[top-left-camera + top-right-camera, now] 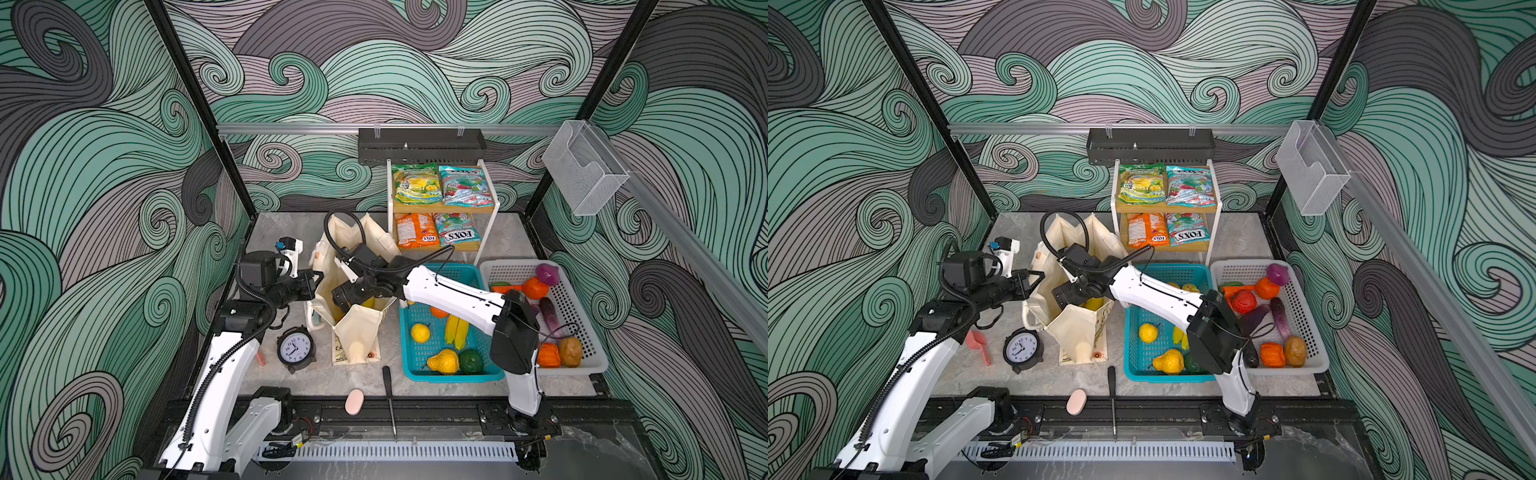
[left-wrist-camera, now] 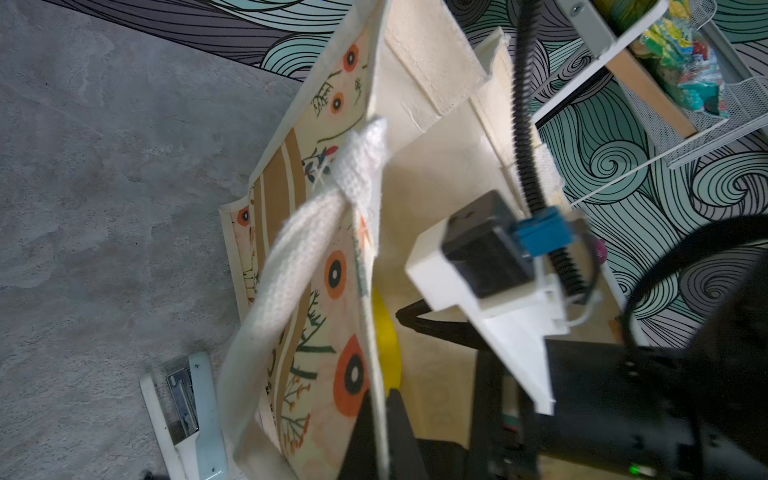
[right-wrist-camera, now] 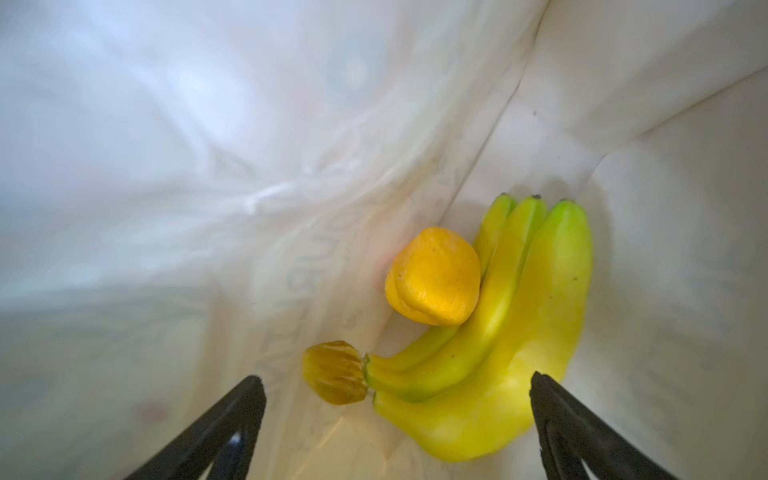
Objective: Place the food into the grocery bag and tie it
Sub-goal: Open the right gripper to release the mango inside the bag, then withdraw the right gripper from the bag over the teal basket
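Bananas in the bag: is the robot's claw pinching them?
No, the right gripper is spread wide open, and the bananas lie on the floor of the grocery bag.

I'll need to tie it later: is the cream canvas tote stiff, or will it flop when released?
Probably floppy: the cream canvas tote has a near wall folded over and creased sides. Its mouth would likely sag once the left gripper, pinching the rim, lets go. Likely light: only a yellow banana bunch and one small orange-yellow fruit lie inside.
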`<action>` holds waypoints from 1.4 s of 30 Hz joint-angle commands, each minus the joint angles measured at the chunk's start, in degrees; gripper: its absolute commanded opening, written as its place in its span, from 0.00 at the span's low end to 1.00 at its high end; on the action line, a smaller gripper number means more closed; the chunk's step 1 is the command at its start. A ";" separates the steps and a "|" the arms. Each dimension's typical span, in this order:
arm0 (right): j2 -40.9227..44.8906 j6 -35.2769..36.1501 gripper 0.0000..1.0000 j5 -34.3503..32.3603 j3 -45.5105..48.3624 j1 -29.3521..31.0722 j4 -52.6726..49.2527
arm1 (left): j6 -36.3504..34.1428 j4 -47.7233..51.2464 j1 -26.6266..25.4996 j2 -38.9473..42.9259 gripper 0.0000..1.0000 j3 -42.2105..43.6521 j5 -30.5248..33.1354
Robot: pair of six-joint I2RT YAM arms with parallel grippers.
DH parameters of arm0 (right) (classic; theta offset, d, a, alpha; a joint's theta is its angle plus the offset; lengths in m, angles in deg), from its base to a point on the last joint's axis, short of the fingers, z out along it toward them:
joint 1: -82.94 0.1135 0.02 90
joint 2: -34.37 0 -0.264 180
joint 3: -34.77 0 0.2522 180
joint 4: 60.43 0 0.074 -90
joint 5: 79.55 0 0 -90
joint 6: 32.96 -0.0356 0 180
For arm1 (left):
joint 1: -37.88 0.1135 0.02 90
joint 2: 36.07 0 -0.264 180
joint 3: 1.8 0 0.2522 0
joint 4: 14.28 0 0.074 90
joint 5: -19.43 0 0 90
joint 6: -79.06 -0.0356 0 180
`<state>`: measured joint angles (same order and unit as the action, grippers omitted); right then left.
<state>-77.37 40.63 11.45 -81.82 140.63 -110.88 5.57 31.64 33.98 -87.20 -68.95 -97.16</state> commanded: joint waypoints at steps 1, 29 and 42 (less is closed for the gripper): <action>6.80 0.85 1.00 -3.15 2.88 0.40 1.79 | -0.42 -2.30 -0.30 1.19 0.00 -0.50 -0.34; 50.39 -2.95 1.00 -8.54 41.60 -16.01 8.47 | -1.00 -1.58 -0.32 1.35 0.00 -0.67 1.01; 49.82 -3.53 0.98 -5.28 57.94 -20.95 17.32 | -1.03 -1.35 -0.32 1.28 0.00 -0.78 1.27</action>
<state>-27.03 37.90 5.79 -26.00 120.15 -98.07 5.33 31.81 33.98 -87.18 -68.95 -96.07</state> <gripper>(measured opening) 0.983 0.048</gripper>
